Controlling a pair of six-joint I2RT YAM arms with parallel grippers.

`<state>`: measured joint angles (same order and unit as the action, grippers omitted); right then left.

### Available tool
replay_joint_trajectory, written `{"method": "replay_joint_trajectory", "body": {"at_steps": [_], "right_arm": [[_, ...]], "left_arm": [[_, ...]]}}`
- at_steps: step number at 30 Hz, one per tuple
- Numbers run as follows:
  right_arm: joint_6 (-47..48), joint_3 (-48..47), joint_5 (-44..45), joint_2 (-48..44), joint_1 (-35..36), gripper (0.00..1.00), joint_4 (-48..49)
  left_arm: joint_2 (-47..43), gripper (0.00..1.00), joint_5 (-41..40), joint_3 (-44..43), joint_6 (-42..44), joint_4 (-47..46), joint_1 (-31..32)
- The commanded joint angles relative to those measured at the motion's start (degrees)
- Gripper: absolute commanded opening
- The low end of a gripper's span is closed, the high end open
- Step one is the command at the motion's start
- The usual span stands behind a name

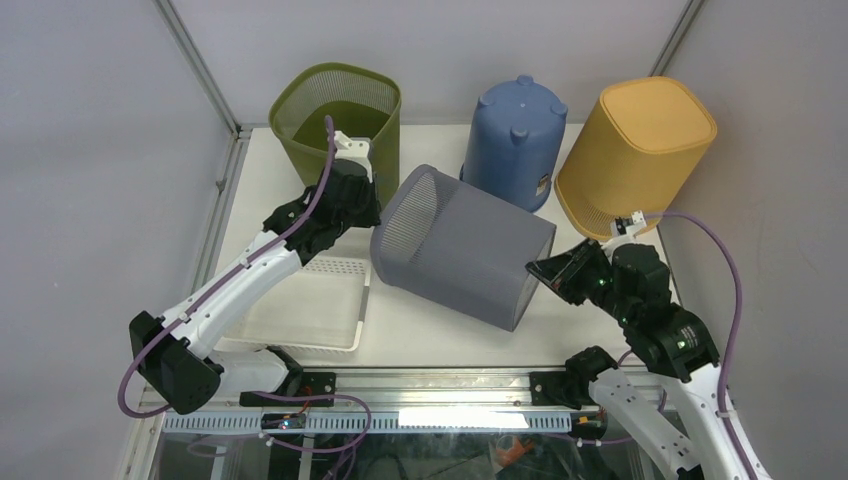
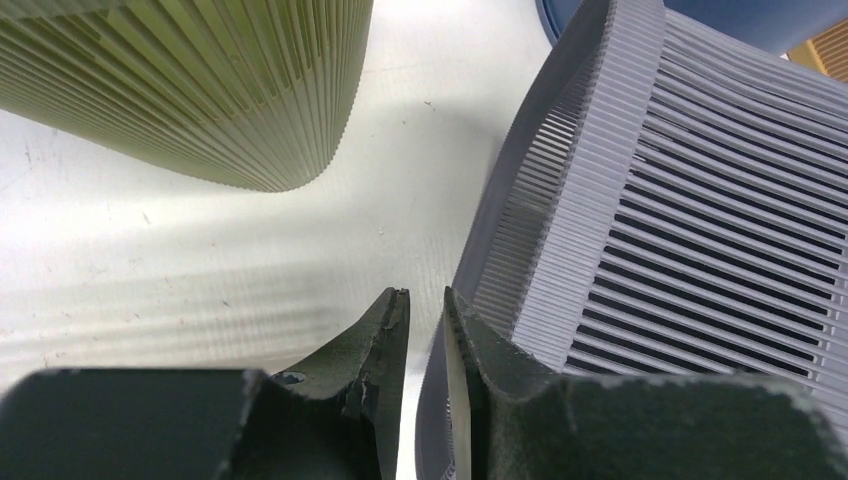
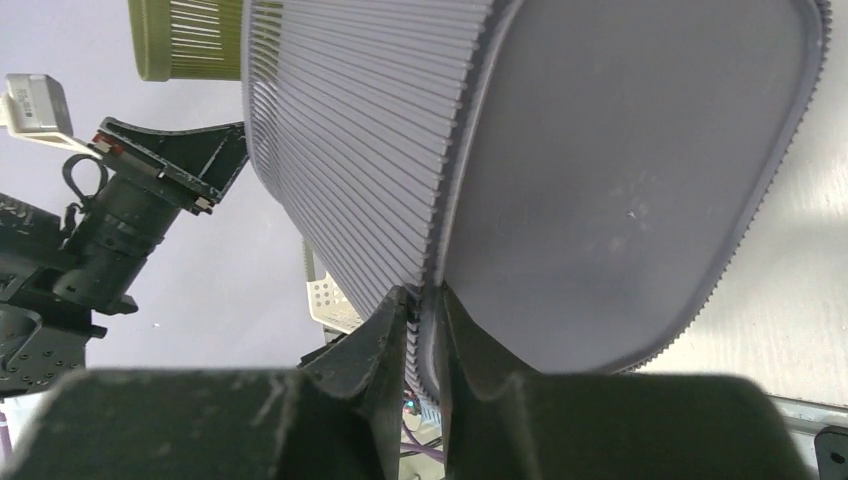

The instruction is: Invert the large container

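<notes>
The large grey slatted container (image 1: 460, 255) lies on its side in the middle of the table, with its open mouth to the left and its solid base to the right. My left gripper (image 1: 375, 215) is shut on the mouth rim. In the left wrist view the thin grey rim (image 2: 500, 230) runs between the two nearly closed fingertips of the gripper (image 2: 427, 295). My right gripper (image 1: 535, 270) is shut on the edge of the base. In the right wrist view the fingers of the gripper (image 3: 425, 295) pinch the ribbed edge beside the flat base (image 3: 620, 180).
An upright green mesh basket (image 1: 335, 115) stands at the back left, close to my left wrist. An upside-down blue container (image 1: 515, 135) and a tilted yellow one (image 1: 640, 150) stand behind the grey one. A white perforated tray (image 1: 310, 305) lies at the front left.
</notes>
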<state>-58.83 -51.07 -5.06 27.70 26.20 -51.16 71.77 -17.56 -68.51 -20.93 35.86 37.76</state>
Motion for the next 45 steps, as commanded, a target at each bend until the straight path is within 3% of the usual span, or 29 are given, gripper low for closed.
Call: {"method": "replay_joint_trajectory", "body": {"at_steps": [1, 13, 21, 27, 32, 36, 39, 45], "right_arm": [[0.32, -5.81, -4.61, 3.01, 0.11, 0.14, 11.64], [6.48, -19.75, -4.96, 13.85, 0.11, 0.16, 15.1], [8.03, -22.42, -5.31, 20.33, 0.09, 0.3, 15.61], [8.34, -21.87, -4.69, 23.3, 0.09, 0.58, 17.61], [8.39, -23.04, -3.72, 26.17, 0.11, 0.66, 18.46], [11.86, -26.14, -0.59, 28.09, 0.14, 0.67, 14.85], [16.45, -32.59, 7.75, 29.73, -0.08, 0.72, 5.23], [23.62, -38.03, 13.74, 29.76, -0.18, 0.79, -4.15]], "left_arm": [[1.43, 0.22, 9.42, 0.31, -1.35, -4.85, 1.09], [4.52, 0.22, 16.82, 1.35, -4.79, -10.03, 1.48], [4.78, 0.22, 19.07, 3.53, -6.58, -12.08, 2.39], [6.04, 0.22, 21.1, 5.06, -7.8, -14.36, 3.02], [7.33, 0.23, 21.34, 4.77, -7.65, -14.74, 3.35], [7.78, 0.23, 22.68, 4.14, -7.18, -14.87, 3.37], [7.82, 0.23, 24.04, 3.98, -7.31, -15.01, 3.9], [5.92, 0.42, 21.08, 3.42, -6.28, -13.49, 4.15]]}}
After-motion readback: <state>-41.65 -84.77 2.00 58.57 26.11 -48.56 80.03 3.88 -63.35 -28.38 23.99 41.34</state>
